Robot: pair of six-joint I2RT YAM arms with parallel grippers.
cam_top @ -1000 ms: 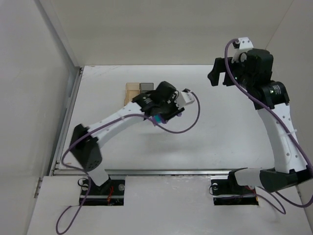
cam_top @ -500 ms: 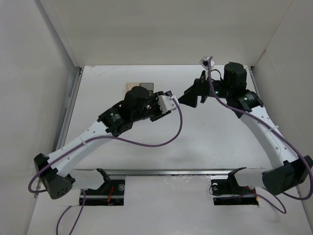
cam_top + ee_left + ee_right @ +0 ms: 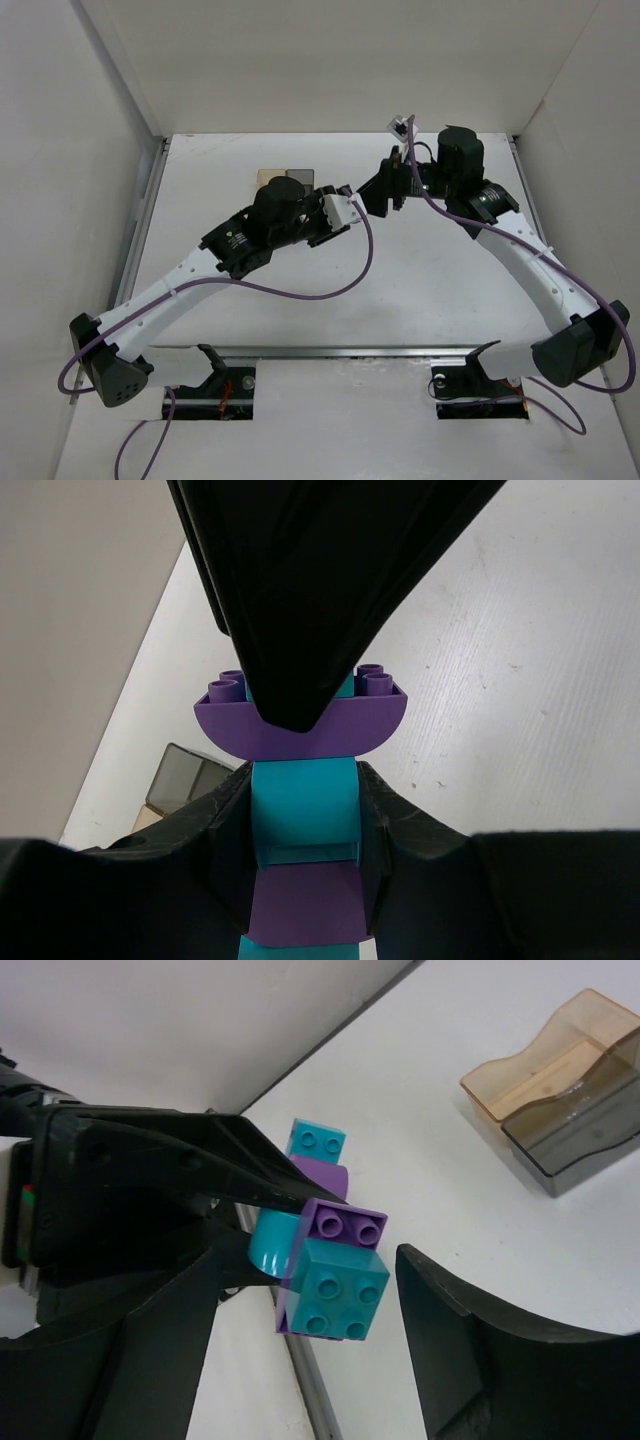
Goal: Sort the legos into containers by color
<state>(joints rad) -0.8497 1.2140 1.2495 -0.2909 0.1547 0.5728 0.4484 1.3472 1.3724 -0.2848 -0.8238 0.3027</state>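
Bright, even white light falls from overhead, leaving only faint, soft shadows on the table (image 3: 430, 290) beneath the arms. Around the legos (image 3: 303, 780), crisp and saturated in both wrist views, the black fingers (image 3: 300, 580) go featureless (underexposed, not blurred).

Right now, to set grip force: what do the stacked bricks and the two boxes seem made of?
The stacked bricks: hard moulded plastic, opaque teal and purple, smooth, slightly shiny, crisp studs. The amber box and grey box: probably thin tinted plastic, glossy, see-through walls.
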